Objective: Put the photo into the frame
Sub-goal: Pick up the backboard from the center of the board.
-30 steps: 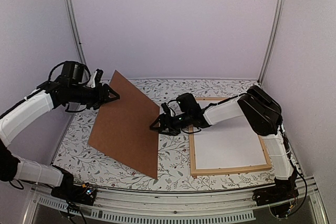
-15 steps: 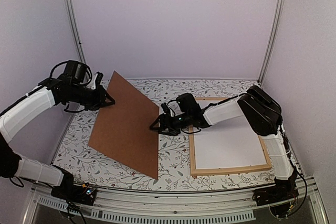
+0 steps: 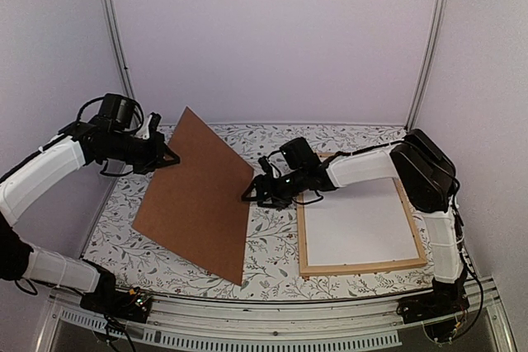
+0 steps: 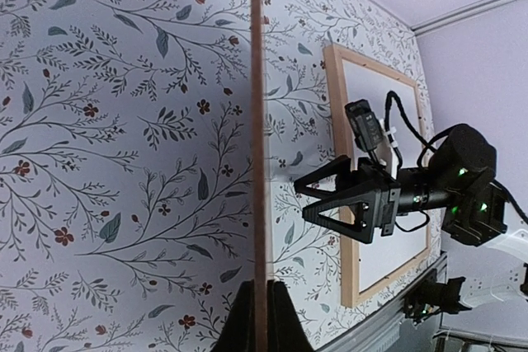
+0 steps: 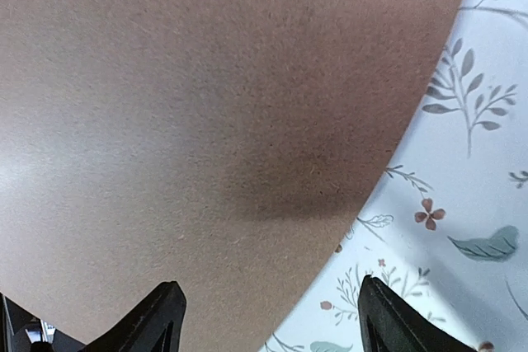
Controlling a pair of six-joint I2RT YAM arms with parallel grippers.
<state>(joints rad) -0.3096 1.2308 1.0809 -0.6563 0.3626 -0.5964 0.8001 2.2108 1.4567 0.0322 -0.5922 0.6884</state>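
Note:
My left gripper (image 3: 172, 157) (image 4: 261, 302) is shut on the upper left edge of a plain brown backing board (image 3: 198, 195) (image 4: 257, 121), holding it tilted, with its lower corner near the table's front. My right gripper (image 3: 250, 195) (image 4: 300, 200) (image 5: 268, 286) stands open beside the board's right edge, and the brown face (image 5: 181, 105) fills its view. The light wooden frame (image 3: 302, 245) (image 4: 337, 121) lies flat at the right. A plain white sheet (image 3: 359, 224) fills it. I cannot tell whether that sheet is the photo; no printed side shows.
A floral-patterned cloth (image 3: 272, 245) covers the table. Metal posts (image 3: 111, 30) stand at the back corners, and a rail (image 3: 247, 327) runs along the near edge. The right arm (image 3: 363, 166) reaches across the frame's upper left corner.
My left gripper has shut on the board's upper left edge. The board has shifted slightly left and tilted. The right gripper has drawn back a little from the board, still open.

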